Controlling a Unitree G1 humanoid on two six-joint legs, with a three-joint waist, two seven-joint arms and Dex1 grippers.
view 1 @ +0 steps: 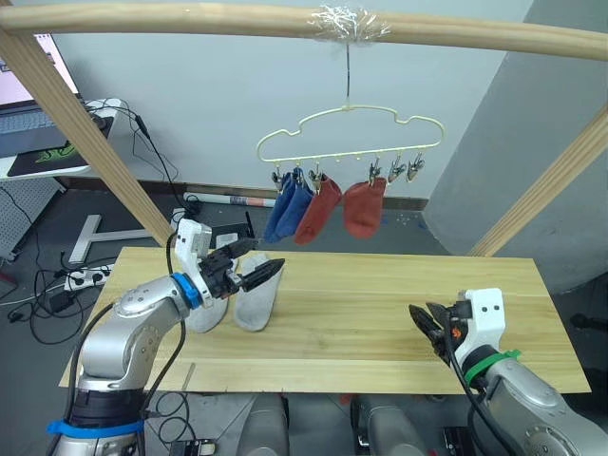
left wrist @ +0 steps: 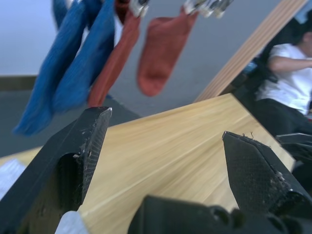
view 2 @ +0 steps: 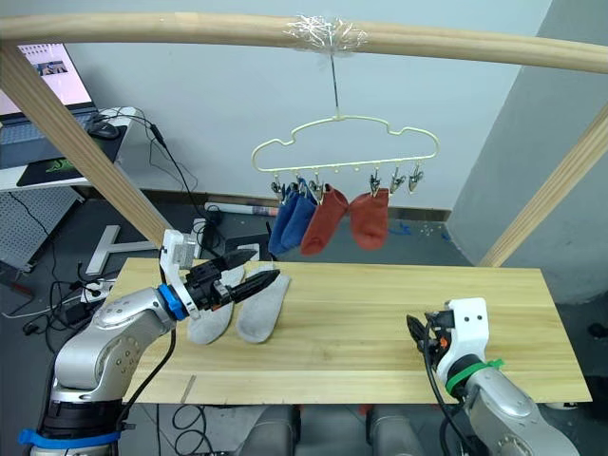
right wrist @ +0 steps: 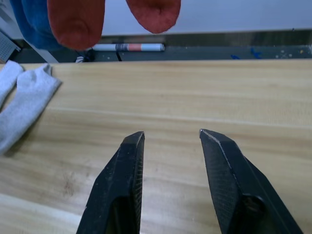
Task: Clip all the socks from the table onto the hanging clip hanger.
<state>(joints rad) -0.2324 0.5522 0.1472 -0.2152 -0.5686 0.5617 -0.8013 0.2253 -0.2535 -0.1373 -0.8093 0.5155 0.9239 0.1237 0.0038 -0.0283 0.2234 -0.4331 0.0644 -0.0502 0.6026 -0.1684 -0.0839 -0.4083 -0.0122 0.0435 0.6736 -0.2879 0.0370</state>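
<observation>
Two soft light grey knit socks (view 2: 242, 306) lie side by side on the wide yellowish wood bench (view 2: 380, 323), near its 9 o'clock end. The left end effector (view 2: 249, 282) hangs open and empty just above them. Two blue socks (view 1: 288, 207) and two rust red socks (view 1: 342, 206) hang clipped on the thin pale yellow wire hanger (view 1: 350, 133) at 12 o'clock. The right end effector (right wrist: 170, 139) is open and empty, well apart at 4 o'clock. The left wrist view shows a person in a white shirt (left wrist: 285, 83) behind the bench.

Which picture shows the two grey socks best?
The right eye view: both grey socks lie whole, side by side on the table under the left gripper. The right wrist view shows them cut off at its edge.
</observation>
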